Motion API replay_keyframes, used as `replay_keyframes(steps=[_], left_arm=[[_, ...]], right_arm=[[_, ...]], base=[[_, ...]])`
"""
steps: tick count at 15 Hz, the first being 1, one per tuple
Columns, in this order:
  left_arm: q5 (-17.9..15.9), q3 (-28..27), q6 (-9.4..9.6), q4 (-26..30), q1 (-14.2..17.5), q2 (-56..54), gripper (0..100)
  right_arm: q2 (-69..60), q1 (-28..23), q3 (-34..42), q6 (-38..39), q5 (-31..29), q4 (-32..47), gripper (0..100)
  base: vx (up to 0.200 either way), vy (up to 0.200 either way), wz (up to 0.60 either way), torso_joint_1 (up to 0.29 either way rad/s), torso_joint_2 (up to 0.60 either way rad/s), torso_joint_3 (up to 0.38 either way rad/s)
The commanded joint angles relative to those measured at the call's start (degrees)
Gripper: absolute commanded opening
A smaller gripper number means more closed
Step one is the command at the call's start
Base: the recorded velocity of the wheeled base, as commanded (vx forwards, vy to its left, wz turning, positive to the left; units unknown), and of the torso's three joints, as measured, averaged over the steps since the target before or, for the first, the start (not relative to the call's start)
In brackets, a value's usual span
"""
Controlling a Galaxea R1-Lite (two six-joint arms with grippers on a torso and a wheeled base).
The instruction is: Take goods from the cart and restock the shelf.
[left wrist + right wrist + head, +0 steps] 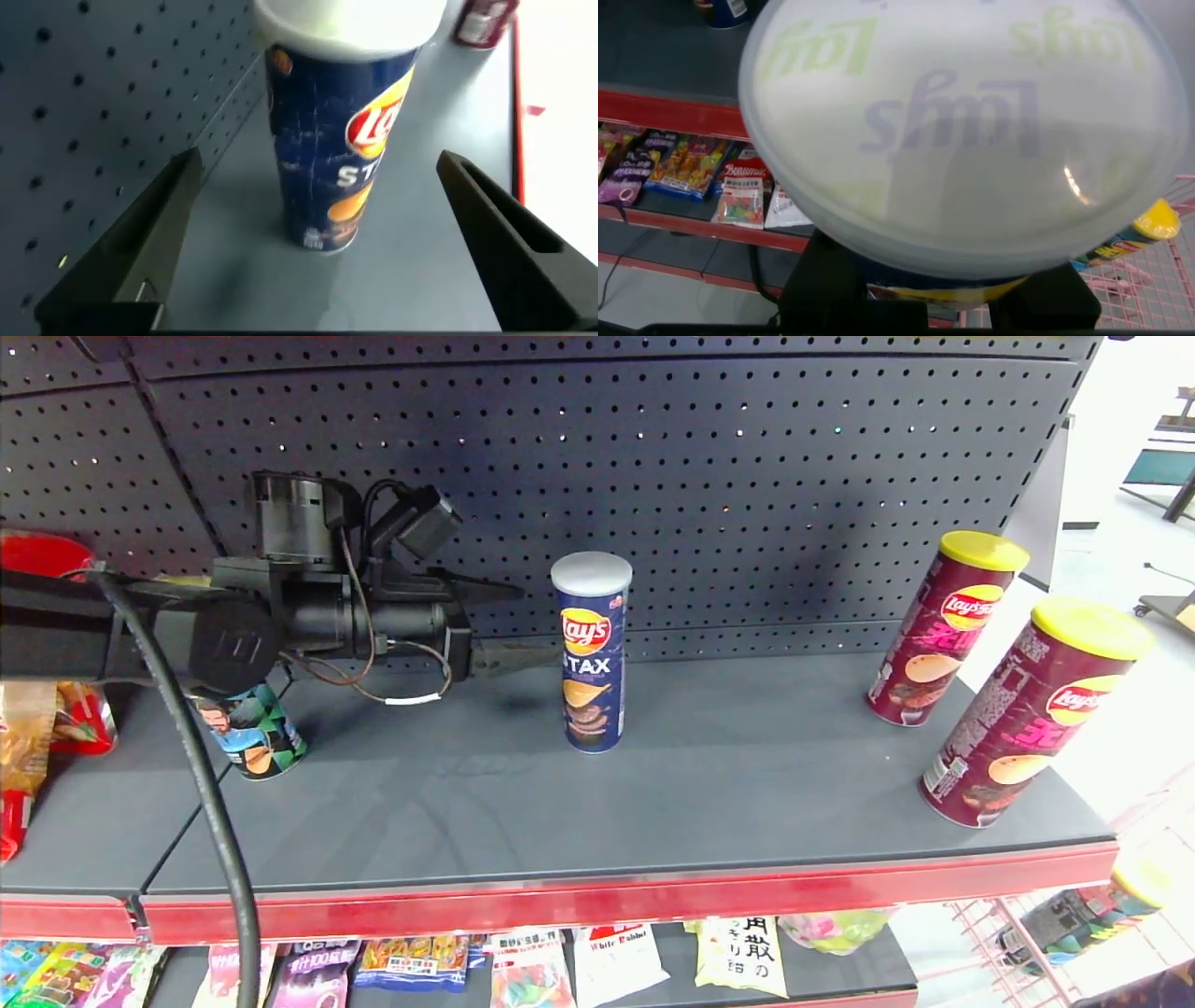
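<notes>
A blue chip can (591,658) with a white lid stands upright at the middle of the grey shelf (579,812), close to the pegboard. My left gripper (537,623) comes in from the left and is open, its fingertips just short of the can's left side. In the left wrist view the blue can (336,140) stands between and slightly beyond the two wide-spread fingers (140,252). My right gripper (938,289) is shut on another chip can, whose pale translucent lid (962,121) sits right against the camera, in front of the shelf's red edge.
Two maroon cans with yellow lids (943,630) (1036,714) stand at the shelf's right end. A small printed can (254,739) sits under my left arm, with snack bags (56,719) farther left. Bagged goods (411,961) fill the lower shelf. The pink wire cart (1027,924) is at lower right.
</notes>
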Motion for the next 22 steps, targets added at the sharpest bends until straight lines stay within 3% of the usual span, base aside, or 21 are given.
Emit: replay_keyframes(steps=[1, 12, 18, 22], left_arm=[[-1.4, -2.4, -0.02, 0.0, 0.1, 2.1, 100], [-8.8, -10.3, -0.02, 0.0, -1.3, 10.2, 100], [-9.6, -14.3, -0.37, 0.1, -2.9, 14.2, 100], [-9.8, -15.8, -1.69, 0.2, -3.3, 15.1, 100]], right_arm=[[0.1, 0.0, 0.0, 0.0, 0.0, 0.0, 0], [3.8, 0.0, -3.0, 0.0, -0.2, 0.0, 0], [4.7, -0.1, -3.1, 0.0, -0.2, 0.0, 0], [5.0, -0.2, -3.6, 0.0, -0.3, 0.1, 0]], base=[[0.0, 0.0, 0.0, 0.0, 0.0, 0.0], [0.0, 0.0, 0.0, 0.0, 0.0, 0.0], [0.0, 0.0, 0.0, 0.0, 0.0, 0.0], [0.0, 0.0, 0.0, 0.0, 0.0, 0.0]])
